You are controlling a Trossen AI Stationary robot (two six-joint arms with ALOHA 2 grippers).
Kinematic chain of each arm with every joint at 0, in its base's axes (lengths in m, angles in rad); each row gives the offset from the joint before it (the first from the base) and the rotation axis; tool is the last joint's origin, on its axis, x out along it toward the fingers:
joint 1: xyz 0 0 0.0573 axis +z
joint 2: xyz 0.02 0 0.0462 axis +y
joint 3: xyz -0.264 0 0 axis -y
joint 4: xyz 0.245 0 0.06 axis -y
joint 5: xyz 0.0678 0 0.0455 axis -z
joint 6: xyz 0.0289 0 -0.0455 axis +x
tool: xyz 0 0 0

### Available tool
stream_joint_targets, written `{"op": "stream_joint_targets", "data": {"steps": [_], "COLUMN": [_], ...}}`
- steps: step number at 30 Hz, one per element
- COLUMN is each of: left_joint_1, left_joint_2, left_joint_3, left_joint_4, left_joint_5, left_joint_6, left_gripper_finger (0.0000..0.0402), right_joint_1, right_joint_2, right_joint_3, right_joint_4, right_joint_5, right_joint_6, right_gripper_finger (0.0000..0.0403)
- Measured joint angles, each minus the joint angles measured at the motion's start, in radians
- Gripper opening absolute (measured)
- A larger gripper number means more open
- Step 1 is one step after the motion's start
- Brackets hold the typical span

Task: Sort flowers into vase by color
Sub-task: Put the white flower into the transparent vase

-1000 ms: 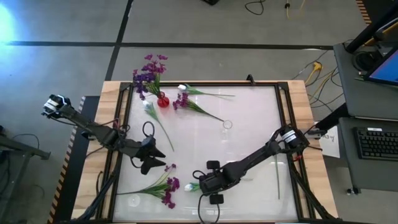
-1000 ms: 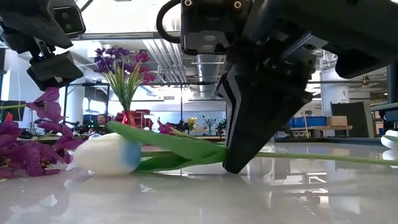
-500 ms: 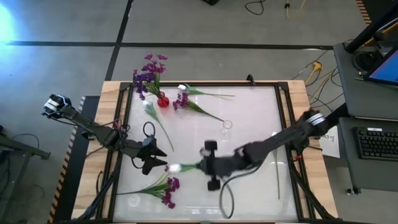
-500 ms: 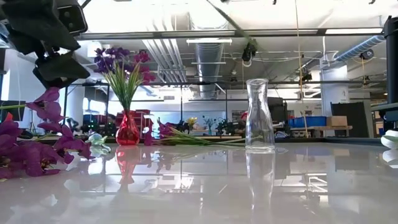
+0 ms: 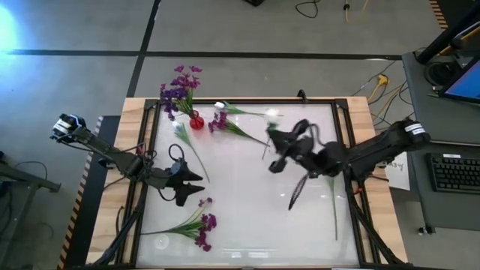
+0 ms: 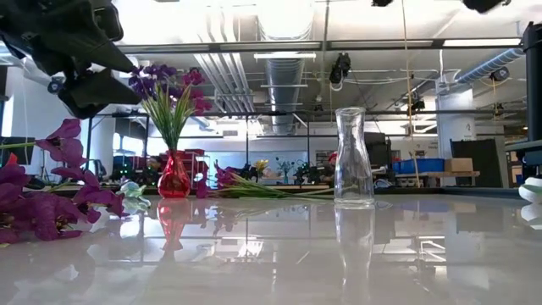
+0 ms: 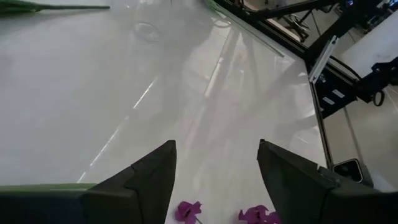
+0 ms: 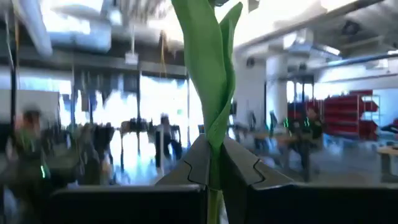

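Note:
My right gripper (image 5: 280,152) is up above the middle of the table, shut on a white tulip whose bud (image 5: 271,115) points toward the far edge. The clear glass vase (image 6: 353,158) stands upright on its base. A red vase (image 5: 196,122) near the far left corner holds purple flowers (image 6: 166,85) upright. My left gripper (image 5: 187,187) hovers open over the table's left part, with purple blossoms (image 7: 189,211) just below it. More flowers lie flat: a white tulip (image 5: 181,132), a purple stem (image 5: 222,121), a white one (image 5: 220,106) and a purple bunch (image 5: 202,224). My right gripper pinches the white tulip by its green stalk and leaves (image 8: 214,146) between the two fingers, which lie across the stalk. The tulip is lifted clear of the table. Its leaves (image 8: 208,56) rise past the fingertips and its stalk end (image 5: 292,201) trails toward the near edge.
A lone green stem (image 5: 334,204) lies near the table's right edge. Black rails (image 5: 142,161) frame the white table top. Bare white surface (image 5: 247,217) shows across the near middle. Cables and a desk with a keyboard (image 5: 454,172) are off to the right.
My right gripper, shut on the white tulip, has risen from the table's near middle and swung toward the far right, carrying the tulip clear of the surface. It has turned, so the bud now points toward the far edge. It has left the low view.

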Motion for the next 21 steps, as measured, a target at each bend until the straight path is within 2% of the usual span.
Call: {"op": "stream_joint_targets", "data": {"steps": [2, 4, 15, 21], "left_joint_1": [-0.001, -0.001, -0.001, -0.001], "left_joint_2": [0.000, 0.000, 0.000, 0.000], "left_joint_3": [0.000, 0.000, 0.000, 0.000], "left_joint_4": [0.001, 0.002, 0.021, 0.021], "left_joint_5": [-0.015, -0.033, -0.054, -0.062], "left_joint_6": [0.010, 0.012, 0.012, 0.017], "left_gripper_finger": [0.0215, 0.0215, 0.0215, 0.0215], "right_joint_1": [-0.002, -0.012, -0.029, -0.037], "right_joint_2": [-0.031, -0.060, -0.061, -0.028], "right_joint_3": [-0.050, -0.080, -0.113, -0.115], "right_joint_4": [0.104, 0.133, 0.120, 0.119], "right_joint_5": [0.010, 0.055, 0.205, 0.207], "right_joint_6": [-0.027, -0.047, -0.159, -0.139], "right_gripper_finger": [0.0013, 0.0013, 0.0013, 0.0013]}}
